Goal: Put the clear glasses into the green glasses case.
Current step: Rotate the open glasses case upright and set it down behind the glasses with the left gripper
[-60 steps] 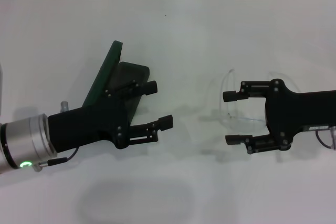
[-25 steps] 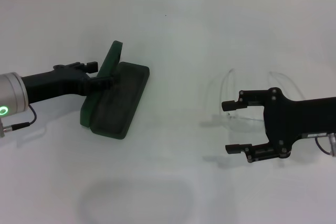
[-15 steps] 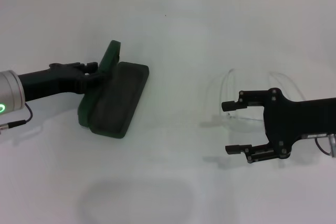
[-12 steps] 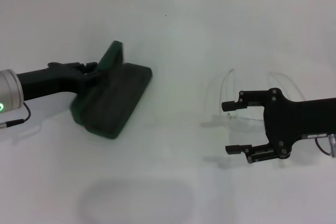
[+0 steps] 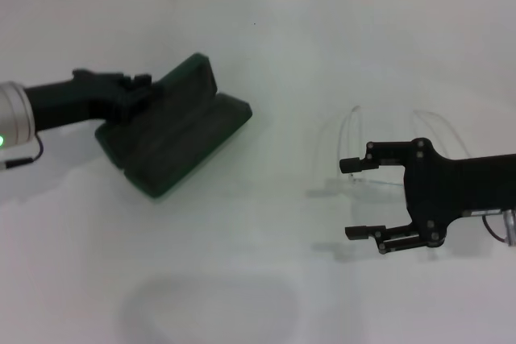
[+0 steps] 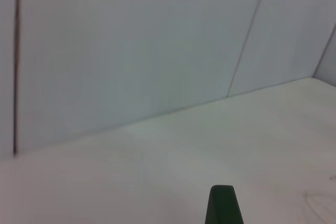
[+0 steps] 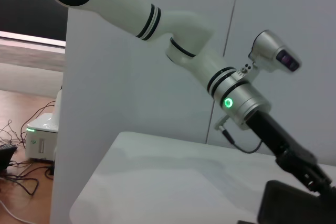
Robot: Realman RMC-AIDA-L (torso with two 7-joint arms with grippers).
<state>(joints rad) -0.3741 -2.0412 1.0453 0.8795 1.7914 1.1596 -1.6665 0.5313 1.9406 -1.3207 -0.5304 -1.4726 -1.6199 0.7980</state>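
The green glasses case lies open at the left of the white table, dark lining up, its lid tilted back. My left gripper is at the lid's left edge, shut on it. A green tip of the case shows in the left wrist view. The clear glasses rest on the table at the right, arms pointing away from me. My right gripper hovers open over their near side, fingers pointing toward the case. In the right wrist view the left arm reaches down to the dark case.
The white table runs back to a tiled wall. A bare stretch of table separates the case from the glasses.
The left gripper has moved back and turned, swinging the case round and tipping its lid further open. The right gripper has stayed almost still over the glasses.
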